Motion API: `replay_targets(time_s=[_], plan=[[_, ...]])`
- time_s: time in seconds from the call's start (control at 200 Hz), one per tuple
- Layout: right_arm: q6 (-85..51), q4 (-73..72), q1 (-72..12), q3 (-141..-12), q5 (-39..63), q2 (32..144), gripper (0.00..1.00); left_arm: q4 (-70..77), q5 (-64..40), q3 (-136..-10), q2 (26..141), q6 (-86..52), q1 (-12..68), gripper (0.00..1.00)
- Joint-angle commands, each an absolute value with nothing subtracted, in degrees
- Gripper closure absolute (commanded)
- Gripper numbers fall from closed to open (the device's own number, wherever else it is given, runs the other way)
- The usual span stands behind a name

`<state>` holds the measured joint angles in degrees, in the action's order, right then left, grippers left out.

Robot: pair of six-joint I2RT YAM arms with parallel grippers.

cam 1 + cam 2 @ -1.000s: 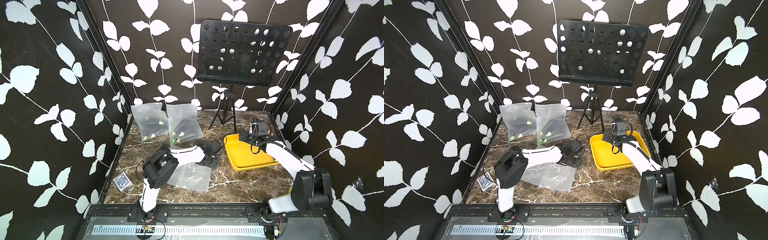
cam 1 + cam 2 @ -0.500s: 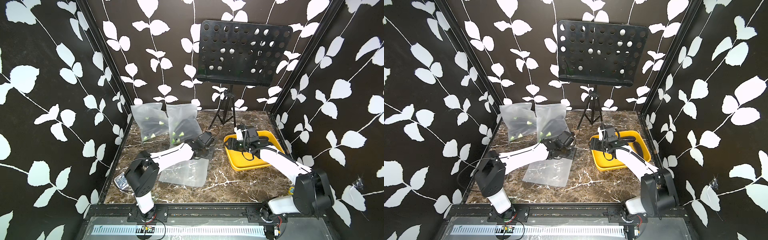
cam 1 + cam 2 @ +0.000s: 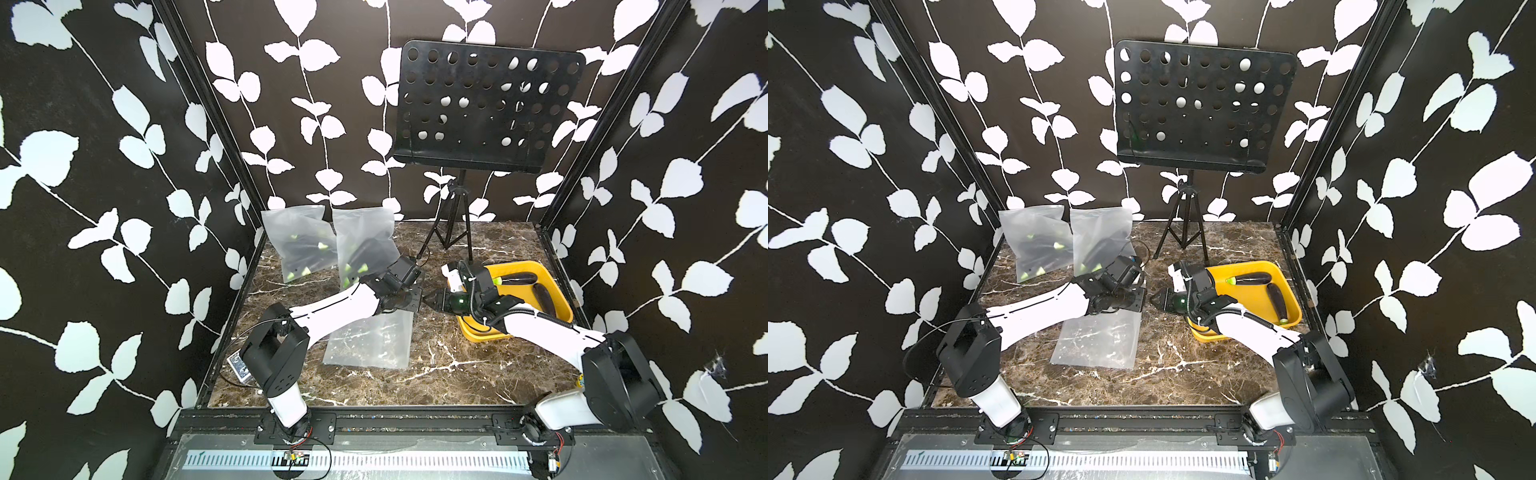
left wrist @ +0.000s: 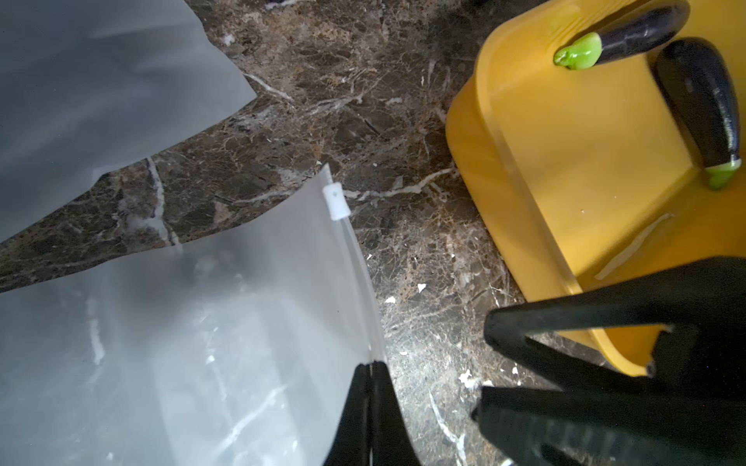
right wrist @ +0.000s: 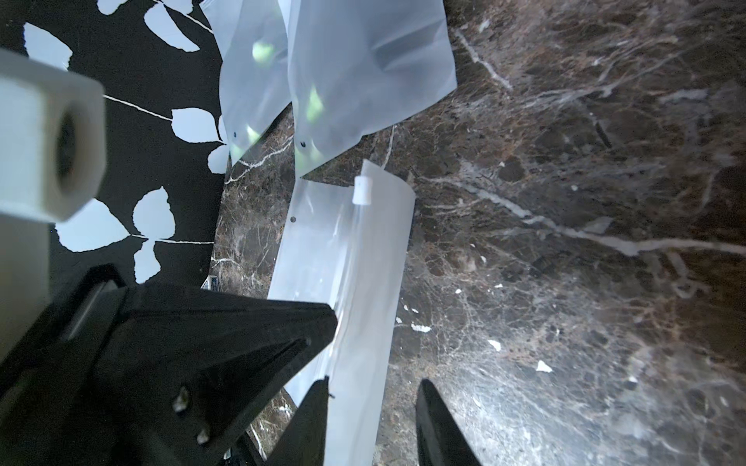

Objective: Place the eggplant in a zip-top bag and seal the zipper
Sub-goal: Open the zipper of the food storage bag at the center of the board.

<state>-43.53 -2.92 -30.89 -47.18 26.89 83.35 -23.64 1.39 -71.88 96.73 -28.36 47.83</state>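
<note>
Left end effector [image 4: 370, 365] pinches zip-top bag [image 4: 202, 322]; right end effector [image 5: 373, 383], spread, faces it beside yellow tray [image 4: 524, 161].

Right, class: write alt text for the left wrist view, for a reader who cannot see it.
The left tool pinches the zipper edge of an empty frosted zip-top bag, its white slider at the far end. Nearby, a yellow tray holds two eggplants; the open right tool is close.

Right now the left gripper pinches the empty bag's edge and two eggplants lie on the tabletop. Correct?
No: the left wrist view shows the eggplants in the yellow tray, not on the tabletop. The left gripper pinches the empty bag at its edge.
</note>
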Motion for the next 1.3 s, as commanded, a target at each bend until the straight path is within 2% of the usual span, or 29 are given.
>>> replay_targets(time_s=[0.0,0.37,0.545,0.855,1.29], plan=[[-46.93,-9.50,-31.39,-47.38,27.41,86.22,0.66,-21.92,-0.11,-70.72,95.55,-28.19,47.55,1.00],[-48.88,-10.28,-33.70,-47.70,26.71,86.04,0.67,-20.58,-0.75,-69.39,95.27,-28.61,47.20,1.00],[-48.85,-9.24,-34.86,-48.45,26.63,88.40,0.74,-19.62,-1.53,-69.02,94.58,-29.12,46.60,1.00],[-49.58,-8.06,-36.20,-47.42,24.65,89.07,0.76,-17.61,-3.52,-67.63,93.60,-29.79,45.71,1.00],[-46.14,0.19,-36.26,-49.94,21.84,89.46,0.83,-17.66,-4.42,-67.23,92.98,-29.20,45.70,1.00]])
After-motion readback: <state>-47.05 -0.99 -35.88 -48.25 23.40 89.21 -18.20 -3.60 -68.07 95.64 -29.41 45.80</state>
